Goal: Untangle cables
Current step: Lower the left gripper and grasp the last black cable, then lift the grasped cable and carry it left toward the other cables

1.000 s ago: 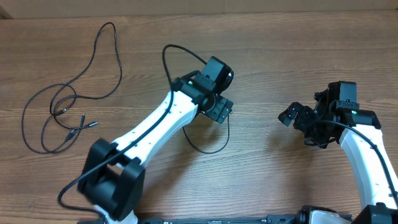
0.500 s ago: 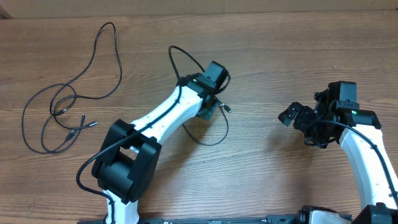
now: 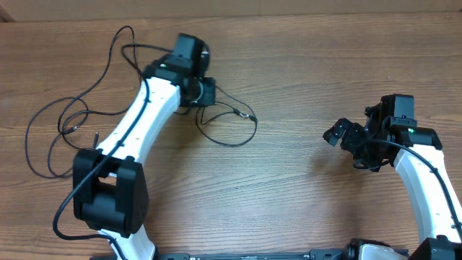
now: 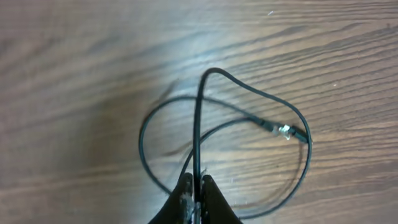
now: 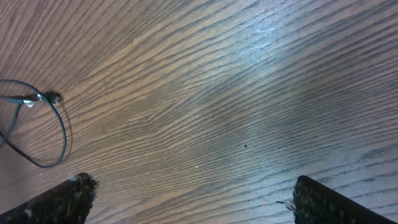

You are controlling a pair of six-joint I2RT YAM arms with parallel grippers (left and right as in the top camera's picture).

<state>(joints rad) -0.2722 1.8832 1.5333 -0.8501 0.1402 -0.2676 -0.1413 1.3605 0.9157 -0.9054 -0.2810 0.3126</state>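
Note:
My left gripper (image 4: 197, 182) is shut on a thin black cable (image 4: 198, 124), pinched between its two fingertips. From the jaws this cable runs out over the wood into a loose loop ending in a silver-tipped plug (image 4: 285, 131). From overhead, the left gripper (image 3: 203, 93) is at the table's upper middle, and the loop (image 3: 229, 133) trails to its right. More cables (image 3: 68, 123) lie in loose loops at the far left. My right gripper (image 3: 338, 134) hovers open at the right with nothing between its fingers (image 5: 73, 194). The loop's end (image 5: 59, 134) shows at the left of its view.
The wooden table (image 3: 303, 202) carries nothing else. The left arm's own thicker cable (image 3: 94, 209) runs along its white link. The right arm (image 3: 422, 173) rises from the lower right corner.
The left gripper shut on the cable, then swung back and to the left, dragging the loop and plug with it. The right arm has not moved.

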